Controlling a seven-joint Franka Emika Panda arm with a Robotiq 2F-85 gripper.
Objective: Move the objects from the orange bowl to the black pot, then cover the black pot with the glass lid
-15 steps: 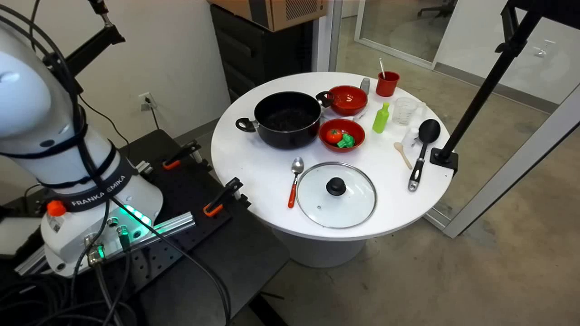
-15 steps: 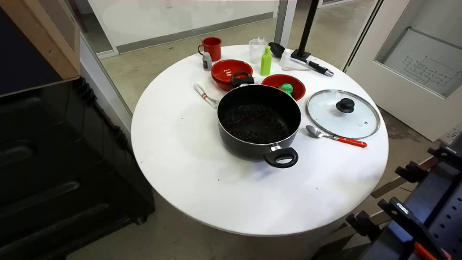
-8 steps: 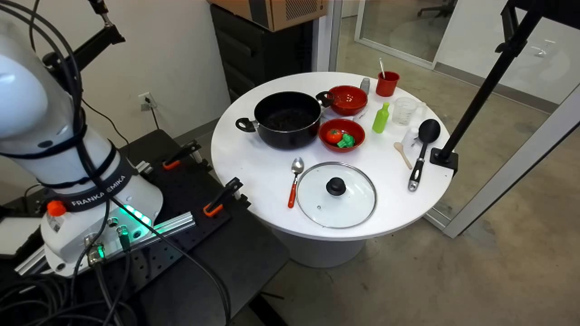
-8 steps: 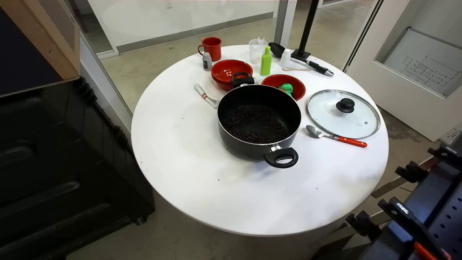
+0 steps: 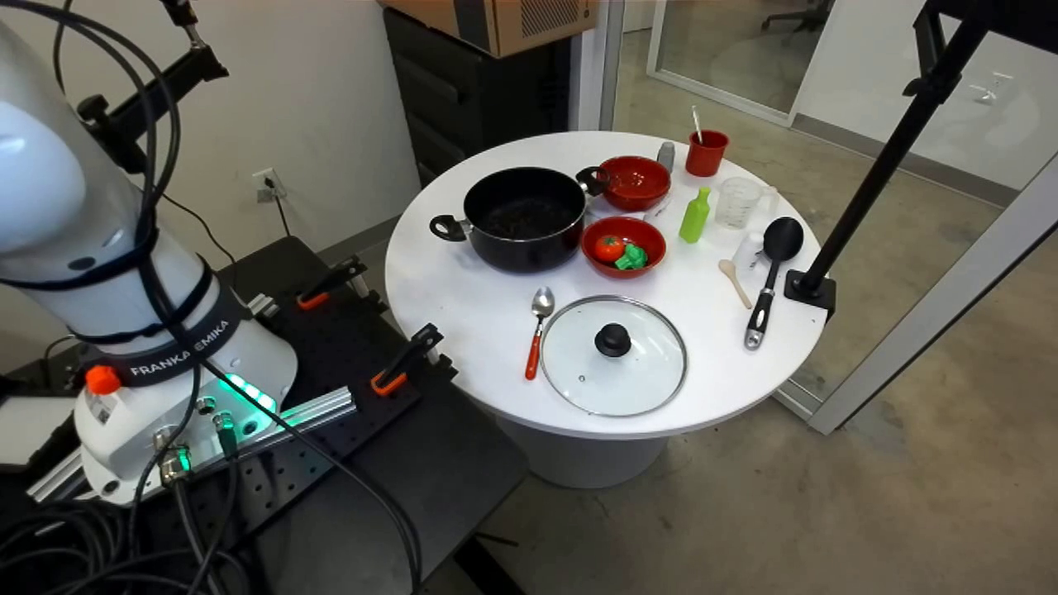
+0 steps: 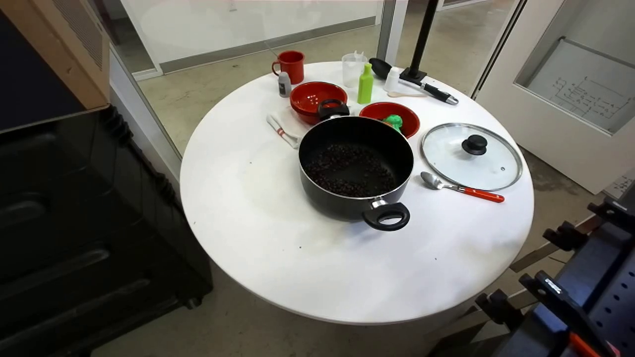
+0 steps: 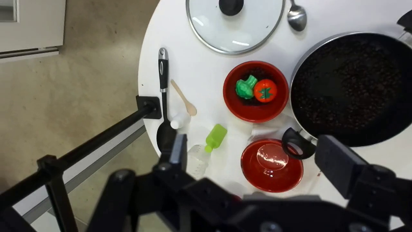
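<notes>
A green broccoli (image 7: 245, 88) and a red tomato (image 7: 265, 90) lie side by side in the orange bowl (image 7: 257, 115), with dark bits beneath them. Touching or nearly touching that bowl is the black pot (image 5: 529, 254), uncovered, with small dark beans spread over its floor in an exterior view. The glass lid (image 5: 616, 376) rests flat on the table, black knob (image 5: 612, 340) up. In the wrist view my gripper (image 7: 252, 140) is open high above the table, its fingers (image 7: 338, 164) wide apart with nothing between them. Both exterior views leave the gripper out.
Behind the pot stands a deeper red bowl (image 5: 636, 183), the pot's handle overlapping its rim. Nearby are a green bottle (image 6: 365, 85), a red mug (image 6: 291, 67) and a measuring cup (image 5: 738, 203). A red-handled spoon (image 5: 535, 351) lies beside the lid. A black pole (image 5: 876, 165) rises at the table's edge.
The arm's upper part and its cables have shifted slightly in an exterior view. Everything on the table stays where it was.
</notes>
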